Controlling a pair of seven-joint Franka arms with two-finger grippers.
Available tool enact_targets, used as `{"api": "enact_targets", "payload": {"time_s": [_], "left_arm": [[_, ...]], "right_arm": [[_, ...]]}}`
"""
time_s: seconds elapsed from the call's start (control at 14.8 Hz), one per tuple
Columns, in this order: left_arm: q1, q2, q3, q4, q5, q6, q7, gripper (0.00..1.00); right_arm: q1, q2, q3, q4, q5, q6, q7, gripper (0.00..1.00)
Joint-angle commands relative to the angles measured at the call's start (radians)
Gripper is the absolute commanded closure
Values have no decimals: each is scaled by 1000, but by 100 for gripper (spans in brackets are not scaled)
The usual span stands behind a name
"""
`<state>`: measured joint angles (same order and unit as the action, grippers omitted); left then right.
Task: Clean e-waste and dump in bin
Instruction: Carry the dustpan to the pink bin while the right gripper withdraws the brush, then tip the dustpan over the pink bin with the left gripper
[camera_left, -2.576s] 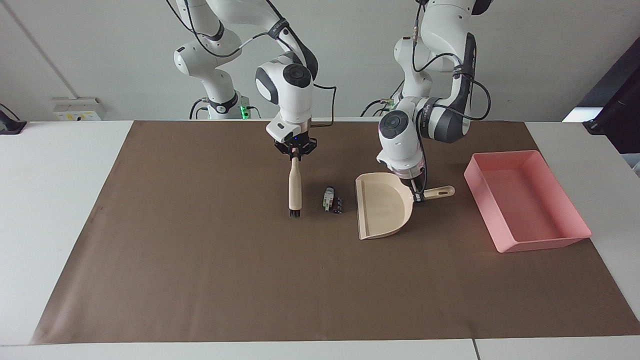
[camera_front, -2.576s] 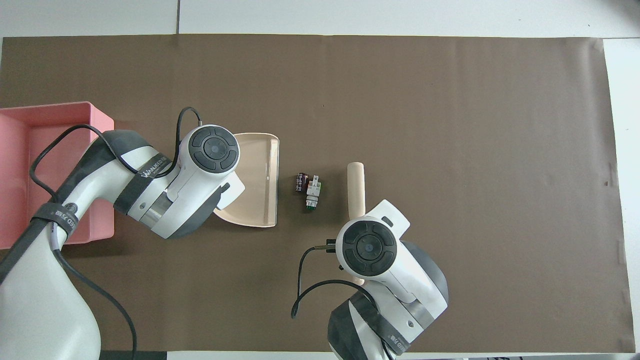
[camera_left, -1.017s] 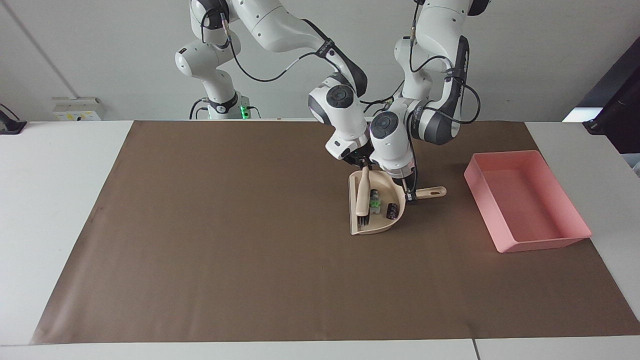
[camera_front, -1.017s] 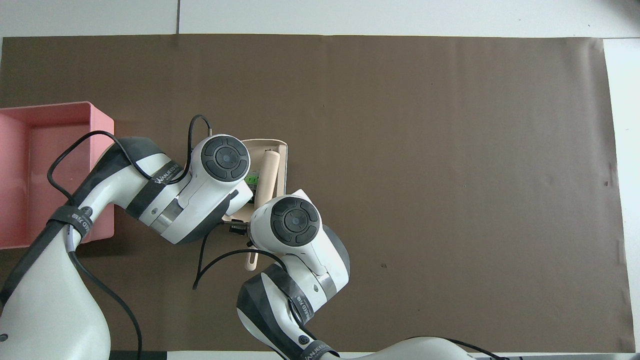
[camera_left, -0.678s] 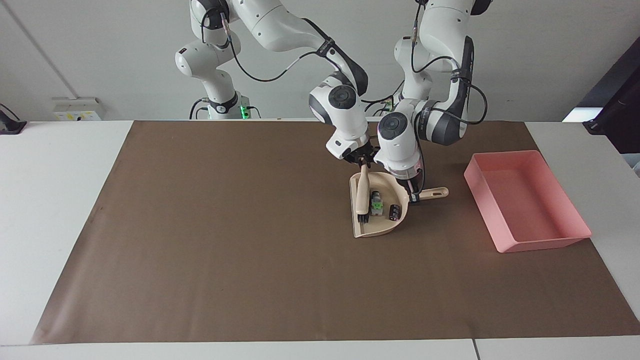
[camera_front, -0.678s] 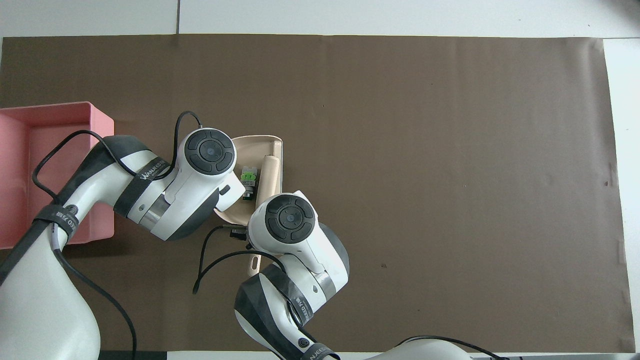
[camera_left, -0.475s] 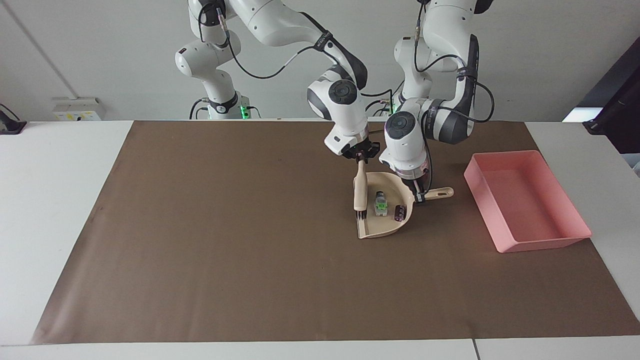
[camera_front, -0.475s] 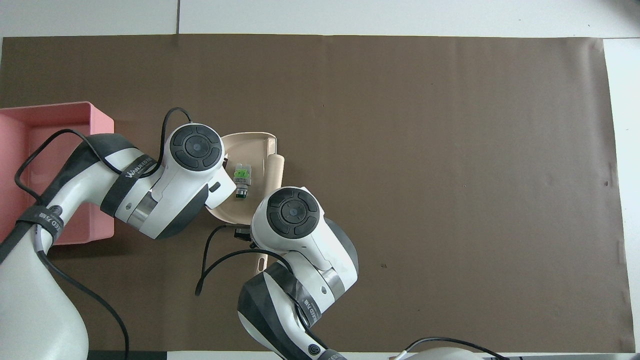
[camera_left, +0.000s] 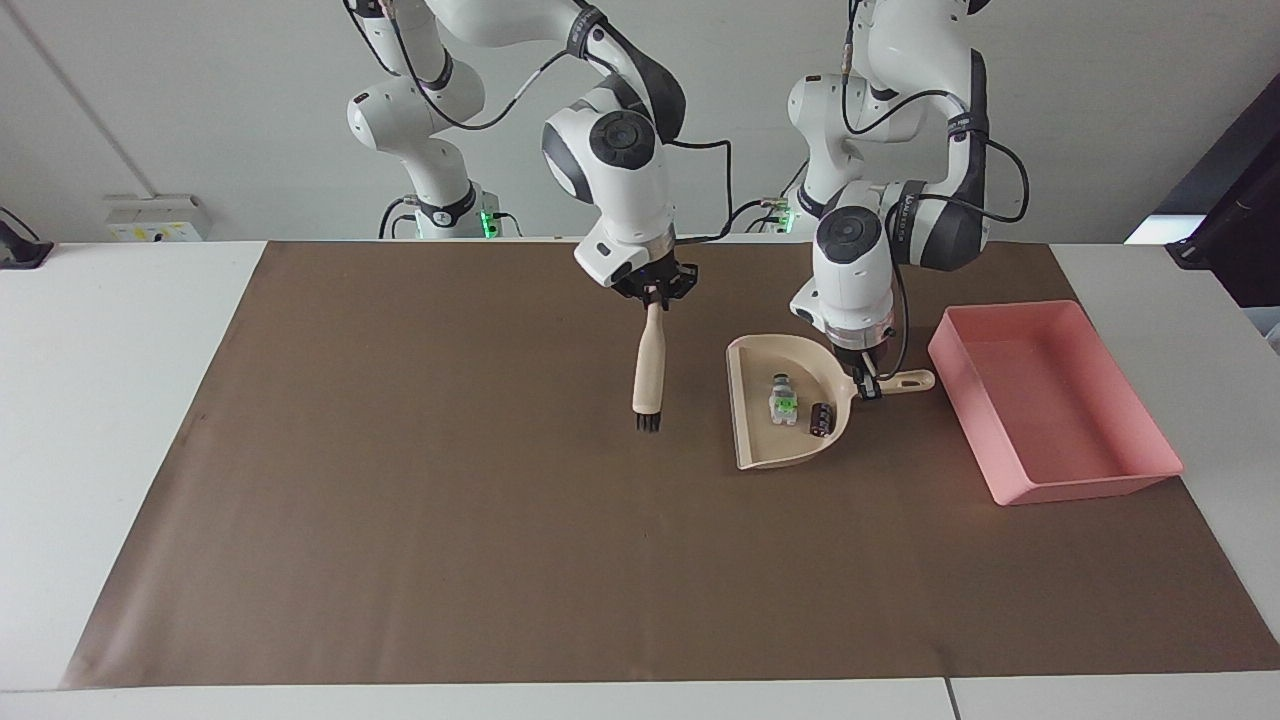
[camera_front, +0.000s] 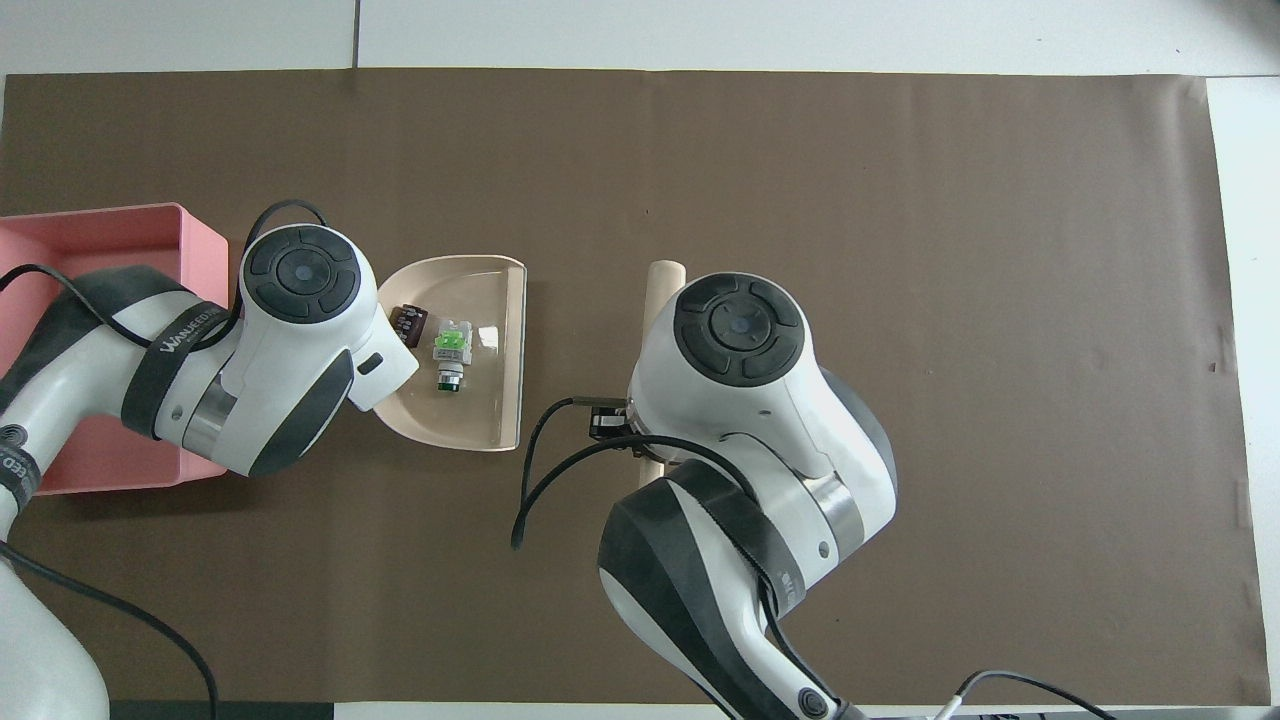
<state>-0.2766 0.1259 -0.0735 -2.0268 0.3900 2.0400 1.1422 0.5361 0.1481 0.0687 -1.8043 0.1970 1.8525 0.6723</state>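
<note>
Inside the beige plastic dustpan (camera_left: 790, 420) lie 2 tiny e-waste bits (camera_left: 797, 408); the left hand (camera_left: 866, 384) pinches its handle level, while the right hand (camera_left: 654, 297) pinches the wooden brush (camera_left: 648, 367) clear.

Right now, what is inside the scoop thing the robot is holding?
Inside the beige dustpan lie two bits of e-waste: a whitish-grey piece with a green spot and a small black block. From overhead, the left arm covers the pan's handle end.

Pink bin (camera_left: 1150, 475), beige dustpan (camera_left: 760, 440), brown mat (camera_left: 400, 500), green-spotted whitish e-waste (camera_left: 783, 400).
</note>
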Motion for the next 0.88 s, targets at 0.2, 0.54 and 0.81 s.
{"api": "enact_targets", "payload": {"time_s": [0.2, 0.54, 0.81], "left_arm": [[189, -120, -2, -18, -49, -1, 178, 100], [391, -126, 6, 97, -71, -40, 383, 100], [558, -89, 11, 175, -97, -38, 514, 99]], "right_arm": [[-247, -67, 14, -82, -143, -95, -241, 100], [-533, -119, 14, -236, -166, -35, -626, 100], [-648, -137, 14, -297, -203, -4, -739, 100]]}}
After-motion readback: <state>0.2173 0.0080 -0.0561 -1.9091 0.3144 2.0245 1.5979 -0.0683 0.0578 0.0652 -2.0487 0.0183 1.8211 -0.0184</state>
